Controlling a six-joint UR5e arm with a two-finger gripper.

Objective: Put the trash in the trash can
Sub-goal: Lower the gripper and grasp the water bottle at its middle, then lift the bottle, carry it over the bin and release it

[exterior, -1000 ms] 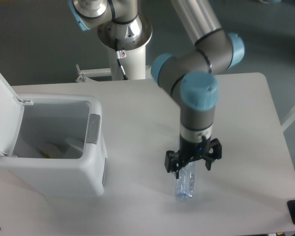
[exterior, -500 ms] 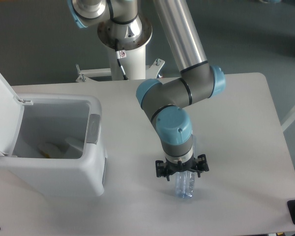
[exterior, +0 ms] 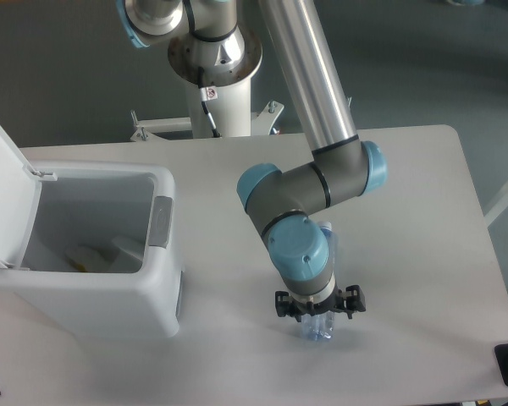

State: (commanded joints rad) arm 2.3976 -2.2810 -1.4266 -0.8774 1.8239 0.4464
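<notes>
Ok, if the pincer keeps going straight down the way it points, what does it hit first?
Most likely the clear plastic water bottle lying directly under the pincer, then the white table beneath; contact may already exist, depth unclear.

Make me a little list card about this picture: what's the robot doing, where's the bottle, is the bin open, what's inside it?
robot tool: tool low over the table, straddling the bottle; whether it grips yet is hidden by the wrist
bottle: clear plastic bottle lying on the white table, mostly covered by the arm
trash can: white bin at the table's left, apart from the bottle
lid: lid swung up, bin open
inside the bin: something pale at the bottom, too unclear to name
</notes>
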